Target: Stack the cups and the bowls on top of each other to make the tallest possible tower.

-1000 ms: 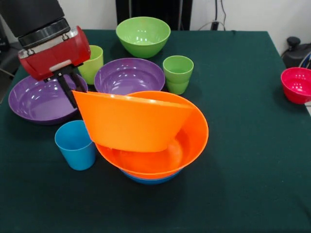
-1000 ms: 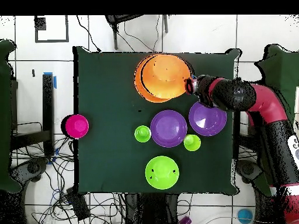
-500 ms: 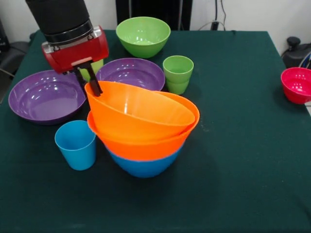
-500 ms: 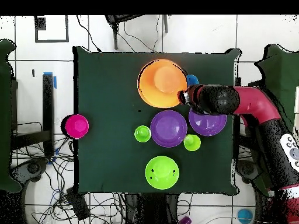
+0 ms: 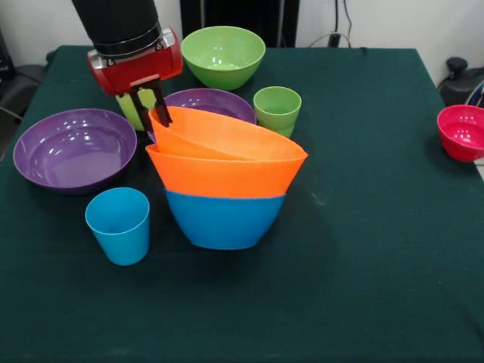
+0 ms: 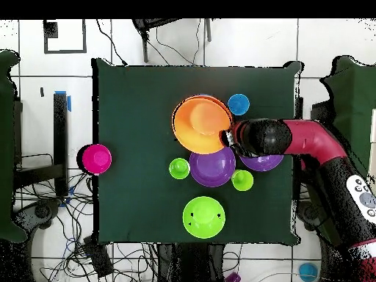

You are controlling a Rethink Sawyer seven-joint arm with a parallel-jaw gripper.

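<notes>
The tower is a blue bowl [image 5: 223, 221] with two orange bowls nested in it. The lower orange bowl [image 5: 227, 177] tips toward the back. The upper orange bowl [image 5: 219, 134] [image 6: 202, 123] tilts, its left rim raised. My gripper [image 5: 153, 113] [image 6: 230, 137] is shut on that raised rim, one finger inside and one outside. A sky blue cup [image 5: 119, 225] [image 6: 238, 104] stands at the tower's left. A ridged green cup [image 5: 277, 113] [image 6: 179, 168] stands behind it. The yellow-green cup [image 5: 133, 110] [image 6: 242, 180] is mostly hidden behind my gripper.
A purple bowl [image 5: 72, 147] [image 6: 263, 161] lies at the left. Another purple bowl [image 5: 215, 102] [image 6: 212, 166] sits behind the tower. A green bowl [image 5: 223, 54] [image 6: 203, 217] is at the back and a small red bowl [image 5: 461, 132] [image 6: 96, 158] near the right table edge.
The upper orange bowl went down deeper into the lower one. My gripper, holding the upper orange bowl's rim, swung right and toward the back in the front view.
</notes>
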